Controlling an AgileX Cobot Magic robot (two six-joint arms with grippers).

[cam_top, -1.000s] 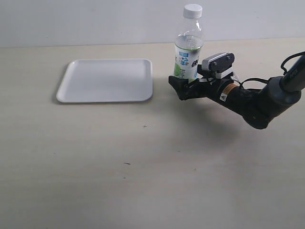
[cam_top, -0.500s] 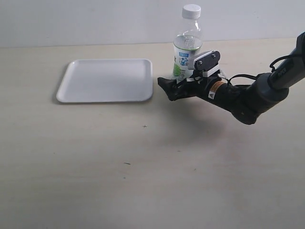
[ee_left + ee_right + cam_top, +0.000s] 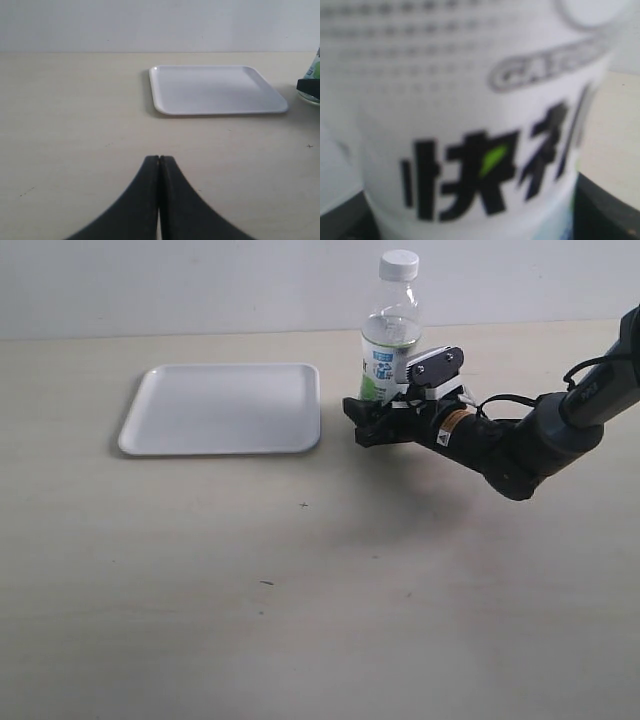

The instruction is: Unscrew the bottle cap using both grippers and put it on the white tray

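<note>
The bottle (image 3: 388, 352) stands upright right of the white tray (image 3: 225, 408), with the white bottle cap (image 3: 399, 264) screwed on its neck. My right gripper (image 3: 376, 422) reaches in from the right and is closing on the bottle's lower, labelled part. In the right wrist view the label (image 3: 470, 125) fills the frame, with a dark finger (image 3: 607, 205) against its side. My left gripper (image 3: 159, 160) is shut on nothing, high over bare table, well short of the tray (image 3: 215, 90). It does not show in the exterior view.
The pale table (image 3: 300, 580) stretches wide in front of the tray and bottle. A light wall (image 3: 200, 280) closes the far edge. The right arm (image 3: 530, 445) with its black cable lies low over the table on the right.
The right gripper has slid left around the bottle's base and its fingers have drawn in on it. The bottle has shifted slightly left.
</note>
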